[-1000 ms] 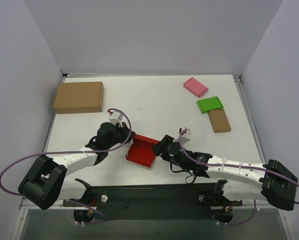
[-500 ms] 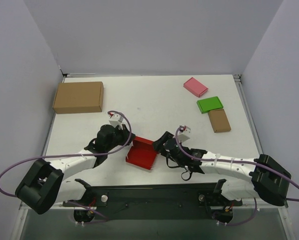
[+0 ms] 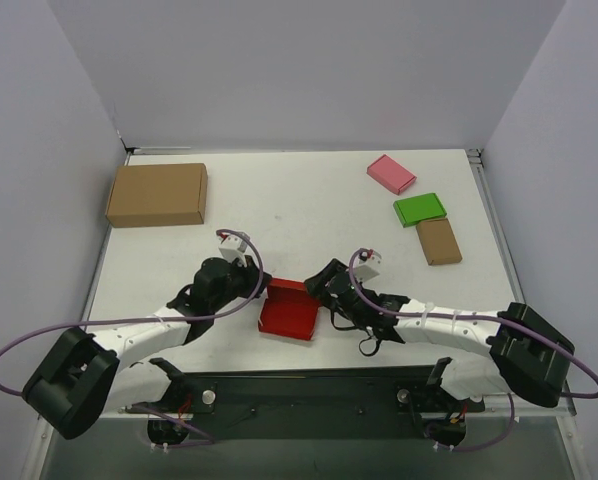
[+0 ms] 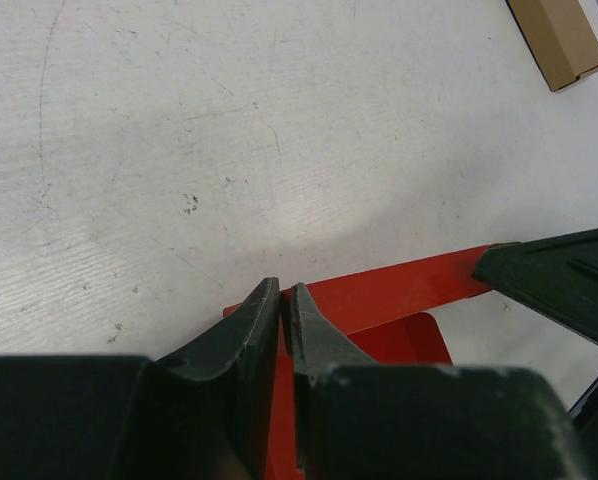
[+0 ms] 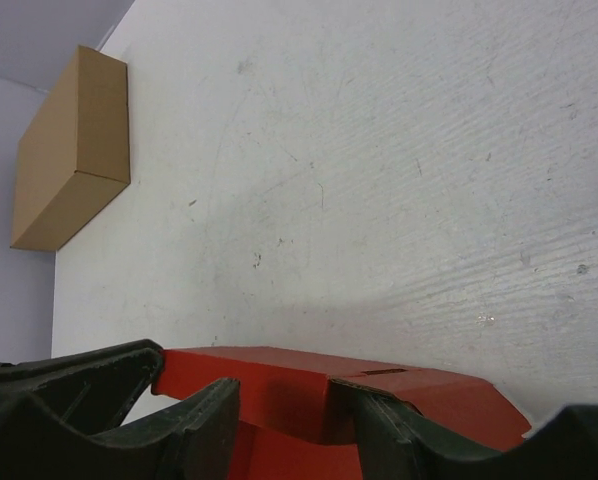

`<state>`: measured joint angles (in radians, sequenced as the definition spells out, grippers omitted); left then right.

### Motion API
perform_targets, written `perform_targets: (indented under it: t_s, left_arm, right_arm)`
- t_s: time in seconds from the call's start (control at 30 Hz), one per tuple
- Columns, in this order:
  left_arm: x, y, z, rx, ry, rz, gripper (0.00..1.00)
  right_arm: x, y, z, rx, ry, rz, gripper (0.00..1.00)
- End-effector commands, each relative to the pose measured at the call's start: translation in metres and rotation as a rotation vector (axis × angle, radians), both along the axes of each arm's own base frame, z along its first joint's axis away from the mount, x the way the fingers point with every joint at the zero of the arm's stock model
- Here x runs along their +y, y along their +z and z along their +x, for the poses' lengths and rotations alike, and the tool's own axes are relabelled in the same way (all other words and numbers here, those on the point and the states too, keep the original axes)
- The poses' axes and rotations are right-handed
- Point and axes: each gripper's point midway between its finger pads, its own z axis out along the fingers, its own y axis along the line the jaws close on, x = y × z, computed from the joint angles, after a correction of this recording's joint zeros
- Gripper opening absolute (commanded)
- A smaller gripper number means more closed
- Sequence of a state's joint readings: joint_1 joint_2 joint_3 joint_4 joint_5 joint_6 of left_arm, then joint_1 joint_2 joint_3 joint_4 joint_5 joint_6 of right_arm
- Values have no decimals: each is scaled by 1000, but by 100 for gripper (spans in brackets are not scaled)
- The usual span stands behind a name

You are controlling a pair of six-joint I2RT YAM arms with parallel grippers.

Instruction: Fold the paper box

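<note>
The paper box (image 3: 287, 318) is bright red and lies open on the white table between my two arms, with its far wall standing up. My left gripper (image 3: 260, 291) is shut on the box's left wall; in the left wrist view its tips (image 4: 282, 295) pinch the thin red card (image 4: 399, 295). My right gripper (image 3: 322, 290) is at the box's right end. In the right wrist view its jaws (image 5: 284, 392) stand apart, with the raised red wall (image 5: 279, 372) between them. Whether a finger touches the wall I cannot tell.
A large brown carton (image 3: 157, 194) stands at the far left, also in the right wrist view (image 5: 74, 150). A pink flat box (image 3: 391, 173), a green flat box (image 3: 420, 209) and a small brown box (image 3: 438, 241) lie at the far right. Grey walls enclose the table.
Both grippers have slightly turned the red box. The box has shifted slightly to the right and nearer.
</note>
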<state>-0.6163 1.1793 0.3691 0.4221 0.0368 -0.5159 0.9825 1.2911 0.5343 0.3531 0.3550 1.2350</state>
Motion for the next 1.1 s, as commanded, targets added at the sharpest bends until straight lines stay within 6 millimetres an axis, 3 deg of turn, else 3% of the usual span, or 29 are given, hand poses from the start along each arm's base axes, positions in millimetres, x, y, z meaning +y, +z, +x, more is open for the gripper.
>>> perform_targets:
  t_s: [0.0, 0.33, 0.83, 1.07]
  left_arm:
    - [3, -8, -12, 19, -5, 18, 19]
    - [0, -12, -26, 34, -18, 4, 19]
    - [-3, -9, -41, 49, 10, -57, 19]
    - [-4, -9, -43, 52, 18, -63, 19]
  right_arm:
    - [10, 10, 10, -11, -17, 79, 48]
    - [16, 14, 10, -17, -7, 175, 43]
    - [10, 11, 15, -33, -86, 290, 21]
    - [9, 9, 18, -37, -120, 313, 3]
